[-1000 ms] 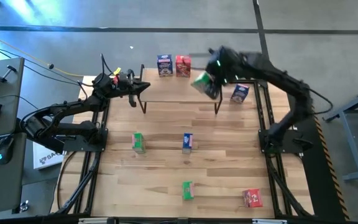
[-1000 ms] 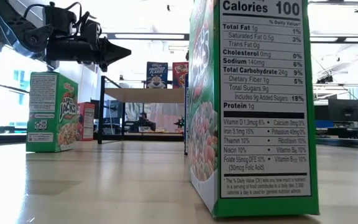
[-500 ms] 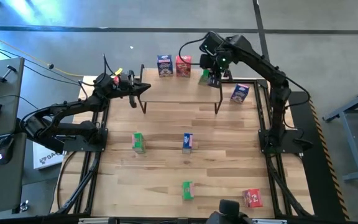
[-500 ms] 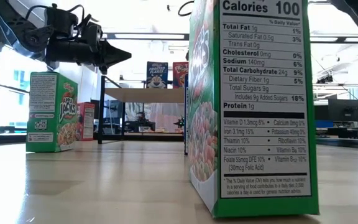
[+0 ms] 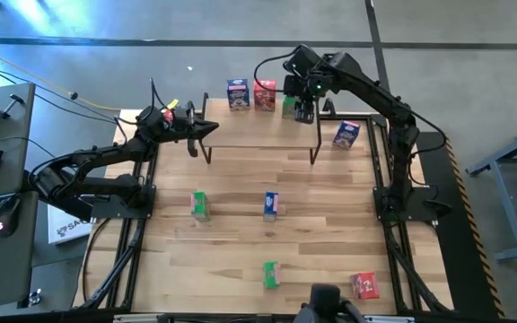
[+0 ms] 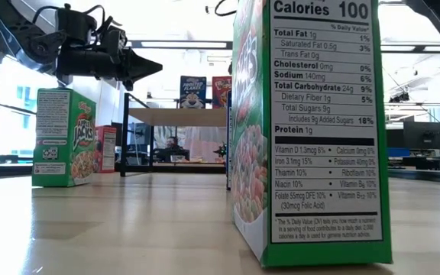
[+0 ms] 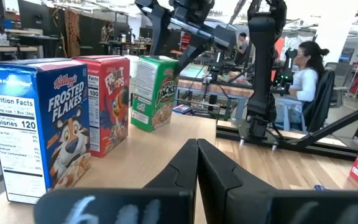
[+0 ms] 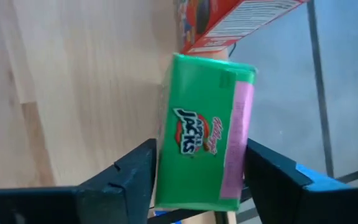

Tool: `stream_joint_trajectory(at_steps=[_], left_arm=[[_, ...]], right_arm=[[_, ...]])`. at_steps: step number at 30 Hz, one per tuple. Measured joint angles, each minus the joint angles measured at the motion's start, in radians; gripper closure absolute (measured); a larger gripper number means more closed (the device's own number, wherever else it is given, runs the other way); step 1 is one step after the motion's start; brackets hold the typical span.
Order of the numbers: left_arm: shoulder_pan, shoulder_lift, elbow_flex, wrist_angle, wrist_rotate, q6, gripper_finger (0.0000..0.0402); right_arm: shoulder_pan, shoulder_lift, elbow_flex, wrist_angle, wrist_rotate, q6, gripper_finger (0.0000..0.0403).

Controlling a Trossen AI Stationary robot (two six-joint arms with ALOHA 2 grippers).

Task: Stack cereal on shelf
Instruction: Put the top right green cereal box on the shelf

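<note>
Wooden tabletop (image 5: 330, 188) holds five loose cereal boxes: two green, two blue, one red. Up on the shelf (image 5: 258, 133), three stand in a row: blue box (image 5: 237, 93), red box (image 5: 264, 93), green box (image 5: 289, 106). The right gripper (image 5: 302, 108) straddles that green one, fingers parted. The left gripper (image 5: 206, 128) hovers at the shelf's left, pinched closed, empty.

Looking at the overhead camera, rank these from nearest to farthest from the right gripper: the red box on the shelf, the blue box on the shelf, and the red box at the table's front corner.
Measured from the right gripper over the shelf's back edge:
1. Red box on the shelf, just to its left.
2. Blue box on the shelf, one place farther left.
3. Red box at the front corner, far across the table on the right side.
</note>
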Motion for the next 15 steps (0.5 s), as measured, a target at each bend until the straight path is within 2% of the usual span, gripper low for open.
stream_joint_trajectory(at_steps=[4, 9, 13, 15], left_arm=[[0.000, 0.000, 0.000, 0.000, 0.000, 0.000, 0.0401], [0.000, 0.000, 0.000, 0.000, 0.000, 0.000, 0.0401], [0.000, 0.000, 0.000, 0.000, 0.000, 0.000, 0.0402], [0.000, 0.000, 0.000, 0.000, 0.000, 0.000, 0.0402]], right_arm=[[0.000, 0.000, 0.000, 0.030, 0.034, 0.000, 0.0174], [0.000, 0.001, 0.032, 0.039, 0.141, 0.000, 0.0171], [0.019, 0.001, 0.136, 0.023, 0.148, 0.011, 0.0171], [0.043, -0.020, 0.147, 0.032, 0.154, 0.029, 0.0171]])
